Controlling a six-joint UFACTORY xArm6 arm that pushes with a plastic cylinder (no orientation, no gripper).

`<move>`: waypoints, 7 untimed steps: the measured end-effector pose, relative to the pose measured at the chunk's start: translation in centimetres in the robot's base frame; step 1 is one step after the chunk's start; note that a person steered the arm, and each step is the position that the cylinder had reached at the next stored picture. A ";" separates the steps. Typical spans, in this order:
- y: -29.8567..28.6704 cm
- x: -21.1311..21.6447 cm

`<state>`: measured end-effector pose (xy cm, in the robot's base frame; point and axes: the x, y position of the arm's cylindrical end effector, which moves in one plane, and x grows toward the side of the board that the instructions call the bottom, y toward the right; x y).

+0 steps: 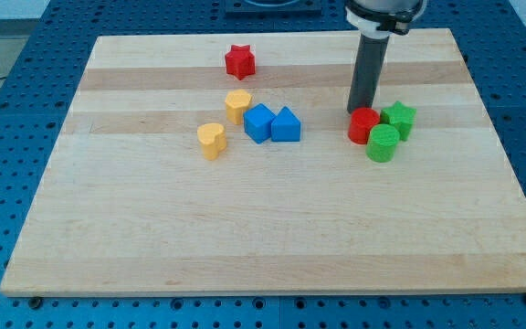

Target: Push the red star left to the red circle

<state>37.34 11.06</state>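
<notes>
Resting my tip [358, 111] at the red circle [363, 125]'s far-left edge, no gripper fitted, red star [239, 61] well left, nothing contained on board [153, 228].

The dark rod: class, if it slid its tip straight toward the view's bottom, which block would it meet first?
Most likely the red round block. My tip sits just behind it, seemingly touching or nearly so. The green round block lies beyond, slightly right; depth is uncertain.
</notes>
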 end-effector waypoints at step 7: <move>-24.4 -7.8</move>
<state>29.56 -13.37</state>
